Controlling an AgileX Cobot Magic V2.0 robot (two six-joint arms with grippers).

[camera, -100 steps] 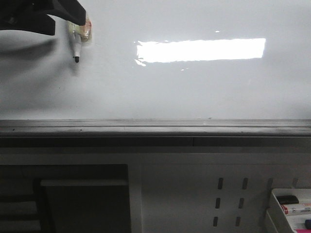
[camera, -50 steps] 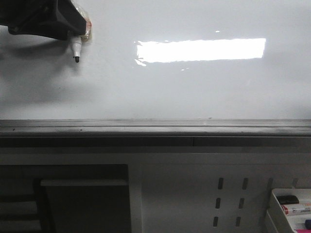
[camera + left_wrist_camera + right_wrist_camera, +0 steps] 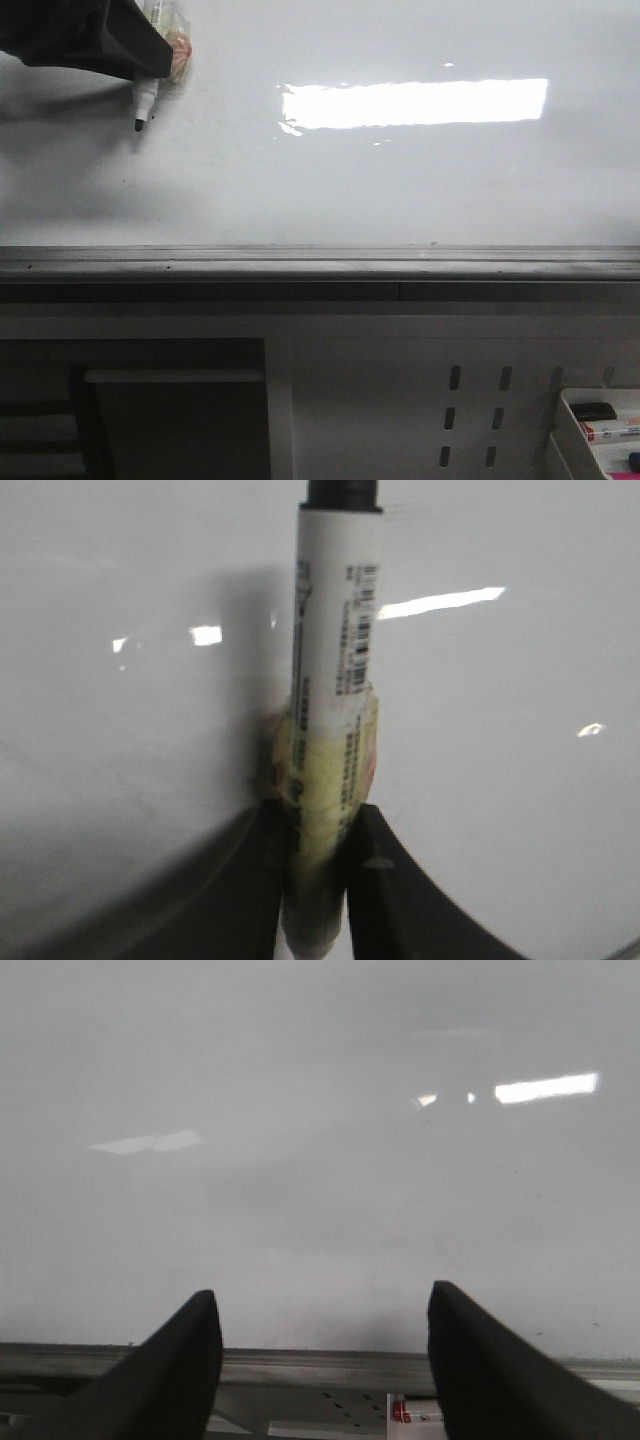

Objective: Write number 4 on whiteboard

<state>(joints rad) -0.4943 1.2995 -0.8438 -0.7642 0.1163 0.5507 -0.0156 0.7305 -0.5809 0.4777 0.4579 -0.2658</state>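
The whiteboard fills the upper half of the front view, glossy white with a bright rectangular reflection. No number 4 shows on it in any view. My left gripper is at the board's upper left, shut on a white marker wrapped in yellowish tape. The marker's black tip points down and slightly left. Whether it touches the board I cannot tell. In the left wrist view the marker stands clamped in the left gripper. My right gripper is open with nothing in it, facing the whiteboard.
A grey metal rail runs along the board's lower edge. Below it is a grey perforated panel. A white tray with spare markers sits at the lower right. A dark opening lies at the lower left.
The left gripper and marker have shifted a little to the left. The marker now tilts, its tip pointing down-left. The board's surface looks unchanged.
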